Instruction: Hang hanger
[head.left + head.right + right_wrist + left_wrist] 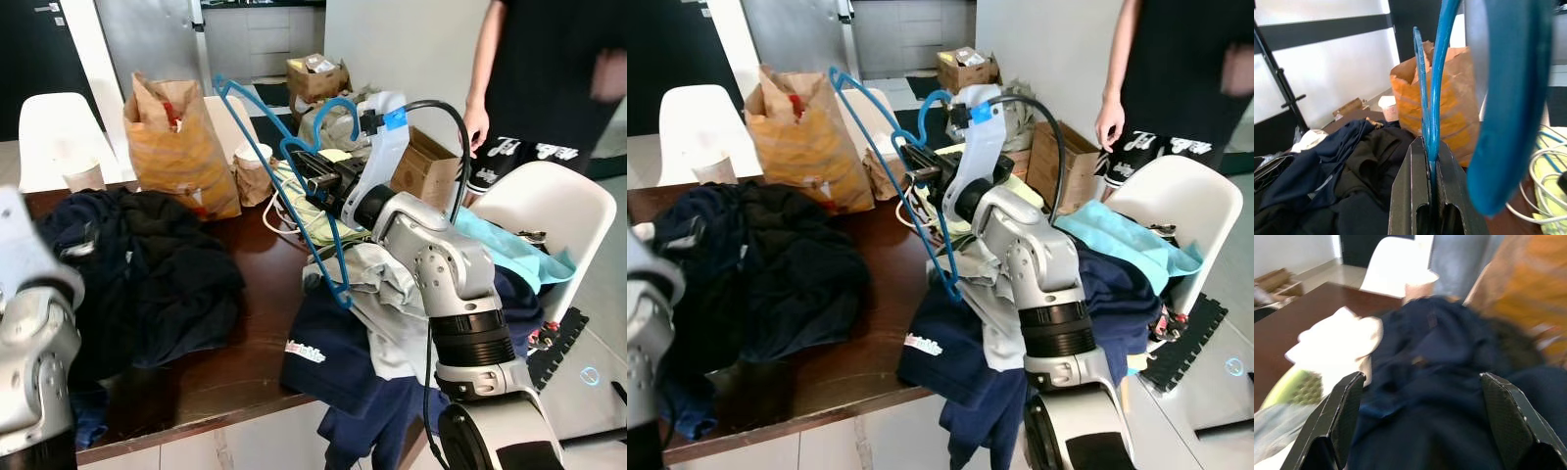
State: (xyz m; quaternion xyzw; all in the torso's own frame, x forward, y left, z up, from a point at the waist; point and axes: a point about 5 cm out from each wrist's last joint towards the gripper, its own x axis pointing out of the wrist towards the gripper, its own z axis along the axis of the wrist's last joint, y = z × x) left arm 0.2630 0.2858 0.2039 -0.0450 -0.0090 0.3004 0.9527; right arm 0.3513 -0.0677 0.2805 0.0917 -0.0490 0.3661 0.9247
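A blue plastic hanger (284, 157) is held up above the dark wooden table (265, 284), tilted, its hook (333, 113) near the wrist. My right gripper (312, 176) is shut on the hanger's neck; the wrist view shows the blue bars (1431, 112) pinched between the black fingers (1413, 191). My left gripper (1420, 421) is open over a heap of dark navy clothes (1449, 362); its arm (29, 333) stands at the near left of the table.
A dark clothes pile (147, 264) lies left on the table, more garments (362, 333) drape the right edge. An orange paper bag (176, 147), cups, white chairs (544, 211) and cardboard boxes (426, 166) stand around. A person (549, 78) stands at the right back.
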